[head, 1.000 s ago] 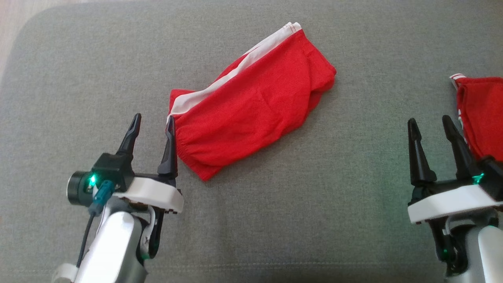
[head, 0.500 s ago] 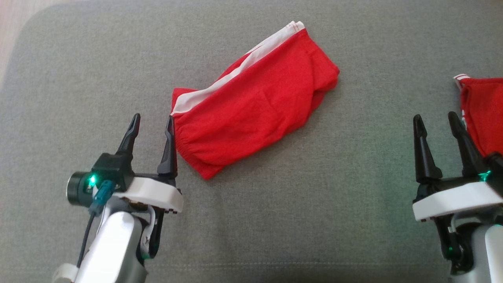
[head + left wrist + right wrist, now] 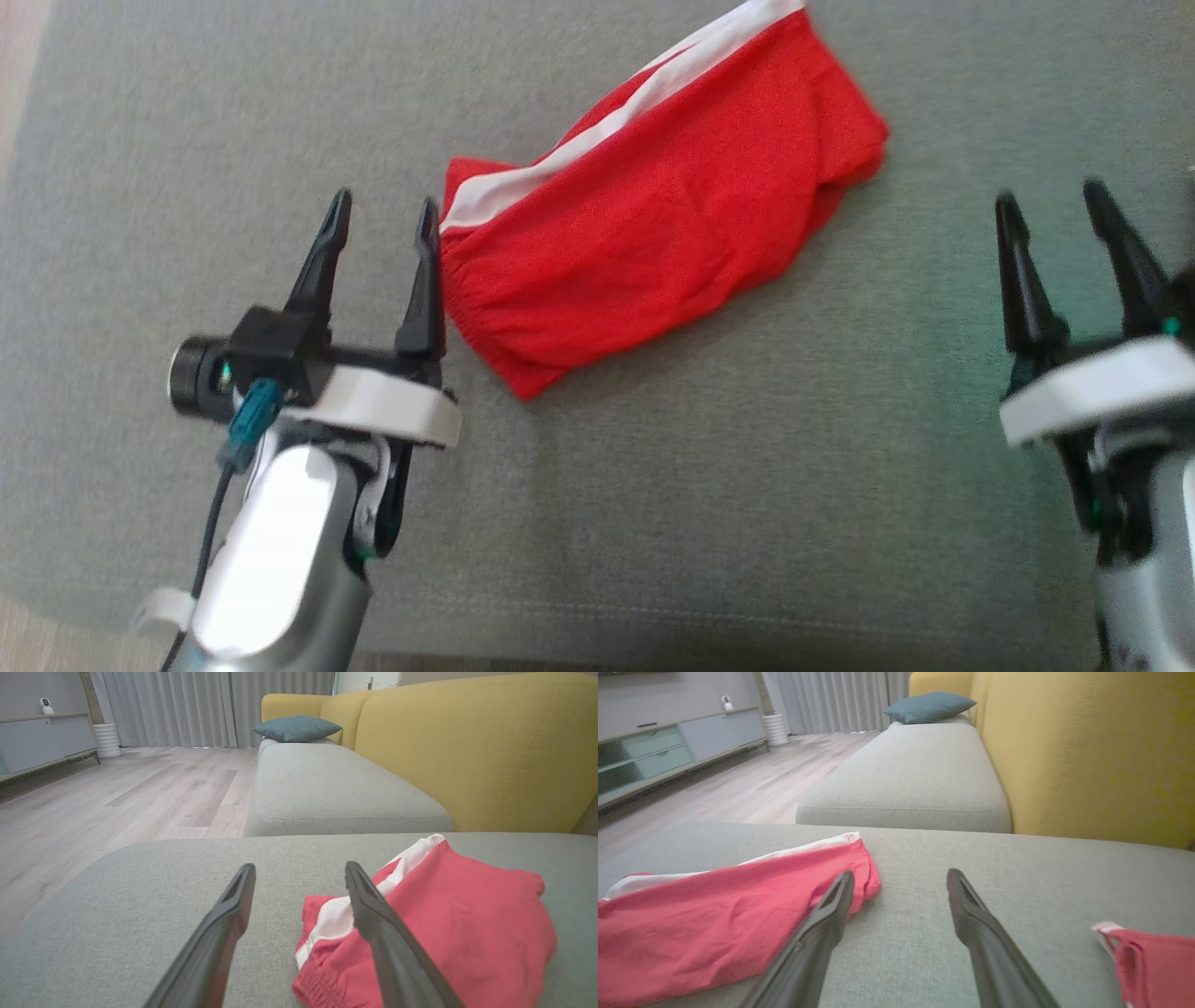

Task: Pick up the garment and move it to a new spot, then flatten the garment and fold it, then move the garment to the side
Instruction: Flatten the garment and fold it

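Note:
The garment [image 3: 653,233] is a pair of red shorts with a white side stripe, lying folded and slanted on the grey cushion [image 3: 747,485]. My left gripper [image 3: 385,201] stands open and empty just left of the garment's elastic waistband end, its right finger beside the cloth's edge. In the left wrist view the garment [image 3: 458,933] lies right of the left gripper [image 3: 300,868]. My right gripper [image 3: 1050,193] is open and empty, off the garment's right end. In the right wrist view the garment [image 3: 714,924] lies left of the right gripper [image 3: 901,873].
A second red cloth [image 3: 1148,956] lies at the lower right of the right wrist view. A yellow sofa back [image 3: 467,751] rises behind the cushion. Beyond are another grey seat [image 3: 327,788] with a teal pillow [image 3: 296,727], and wooden floor [image 3: 117,798] to the left.
The head camera has shifted, so the whole picture has slid up and right and the second red cloth has left it. The right gripper looks blurred and a little nearer the garment.

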Controlling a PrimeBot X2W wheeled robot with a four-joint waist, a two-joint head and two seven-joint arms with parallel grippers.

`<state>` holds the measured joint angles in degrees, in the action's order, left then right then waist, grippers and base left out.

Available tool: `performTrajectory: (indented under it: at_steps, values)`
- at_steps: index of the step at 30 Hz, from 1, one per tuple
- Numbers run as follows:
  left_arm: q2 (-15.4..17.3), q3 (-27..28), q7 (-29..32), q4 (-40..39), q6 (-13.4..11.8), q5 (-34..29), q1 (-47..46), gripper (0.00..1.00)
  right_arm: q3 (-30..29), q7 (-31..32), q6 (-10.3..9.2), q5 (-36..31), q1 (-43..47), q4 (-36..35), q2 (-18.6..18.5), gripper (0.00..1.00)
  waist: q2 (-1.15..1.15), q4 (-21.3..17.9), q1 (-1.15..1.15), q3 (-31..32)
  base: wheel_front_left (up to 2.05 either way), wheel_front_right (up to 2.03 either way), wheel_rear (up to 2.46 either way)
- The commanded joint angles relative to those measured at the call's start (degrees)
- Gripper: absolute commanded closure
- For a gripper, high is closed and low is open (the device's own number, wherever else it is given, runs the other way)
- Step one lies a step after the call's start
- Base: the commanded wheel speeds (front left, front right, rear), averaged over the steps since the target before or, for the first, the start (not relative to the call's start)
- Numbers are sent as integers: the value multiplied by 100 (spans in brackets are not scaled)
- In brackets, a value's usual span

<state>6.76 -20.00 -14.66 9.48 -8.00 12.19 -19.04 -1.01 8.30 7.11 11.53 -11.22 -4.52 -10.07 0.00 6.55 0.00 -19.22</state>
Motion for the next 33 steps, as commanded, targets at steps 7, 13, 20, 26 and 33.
performTrajectory:
  at_steps: [7,13,20,26,33]
  values:
    - [-78,142,-34,-256,94,-140,-464,0,538,663,37,357,-1128,618,-543,0,0,440,0,-555,0,0,0]
    - [-200,191,-34,-253,134,-183,-559,0,927,1229,37,661,-1856,1522,-888,0,0,641,0,-732,0,0,0]
    - [-257,312,-34,-254,184,-258,-538,0,1147,1891,37,833,-2216,2075,-947,0,0,677,0,-772,0,0,0]
    - [-287,398,-34,-223,221,-332,-512,0,1273,1790,37,1118,-2234,2062,-867,100,0,552,0,-699,0,0,0]
    - [-255,534,-34,-152,251,-411,-353,0,825,1084,37,1220,-1404,1760,-481,100,0,284,0,-392,0,0,0]
